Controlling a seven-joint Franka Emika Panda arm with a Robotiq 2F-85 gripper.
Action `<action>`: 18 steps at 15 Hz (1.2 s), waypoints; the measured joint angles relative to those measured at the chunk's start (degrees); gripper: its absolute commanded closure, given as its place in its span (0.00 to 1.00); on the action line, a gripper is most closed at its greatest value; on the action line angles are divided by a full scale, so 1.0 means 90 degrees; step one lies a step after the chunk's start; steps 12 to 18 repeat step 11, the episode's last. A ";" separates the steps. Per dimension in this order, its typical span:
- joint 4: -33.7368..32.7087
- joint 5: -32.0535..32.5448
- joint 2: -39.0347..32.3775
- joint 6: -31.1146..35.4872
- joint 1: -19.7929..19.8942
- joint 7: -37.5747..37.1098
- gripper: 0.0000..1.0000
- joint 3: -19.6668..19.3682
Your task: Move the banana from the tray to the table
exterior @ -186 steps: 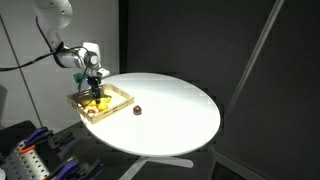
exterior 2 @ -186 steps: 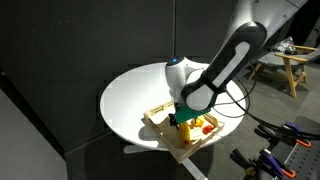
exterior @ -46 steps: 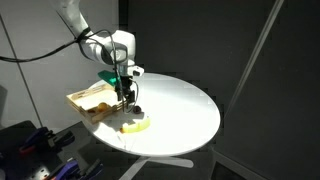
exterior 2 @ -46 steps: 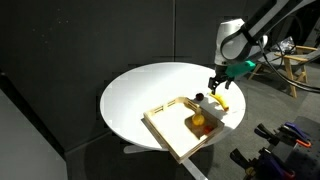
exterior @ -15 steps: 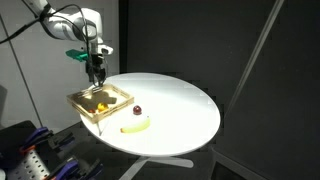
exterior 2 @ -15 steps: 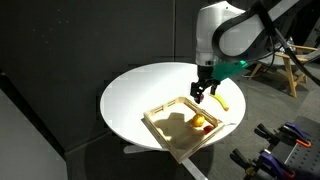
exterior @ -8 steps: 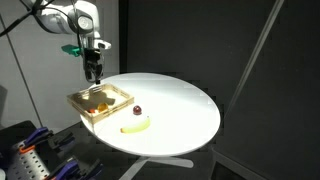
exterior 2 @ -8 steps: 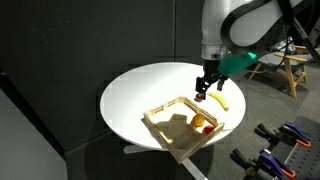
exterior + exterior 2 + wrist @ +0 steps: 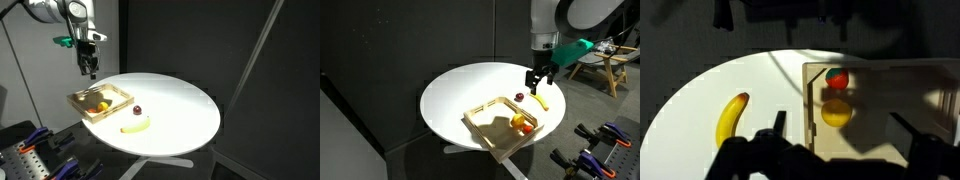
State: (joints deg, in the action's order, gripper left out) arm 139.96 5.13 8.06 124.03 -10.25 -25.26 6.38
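Note:
The slim yellow banana (image 9: 135, 126) lies on the round white table (image 9: 180, 105), just outside the light wooden tray (image 9: 108, 112). It also shows in an exterior view (image 9: 541, 101) and in the wrist view (image 9: 732, 118), to the left of the tray (image 9: 880, 68). My gripper (image 9: 90, 68) hangs high above the table's edge by the tray, open and empty. It also shows in an exterior view (image 9: 537, 80). In the wrist view its dark fingers (image 9: 840, 125) stand wide apart over the tray.
A rounder orange-yellow item (image 9: 836, 113) and a red item (image 9: 838, 79) lie in the tray. A small dark red object (image 9: 136, 110) sits on the table beside the tray. Dark curtains stand behind the table. Tools and furniture stand beyond the table's edge (image 9: 610, 135).
My gripper has risen and drawn away from the tray, staying open and empty. The banana has moved from the tray to the table.

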 measured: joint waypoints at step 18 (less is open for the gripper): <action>0.0073 0.0000 0.0155 -0.0170 0.0000 0.0209 0.00 0.0019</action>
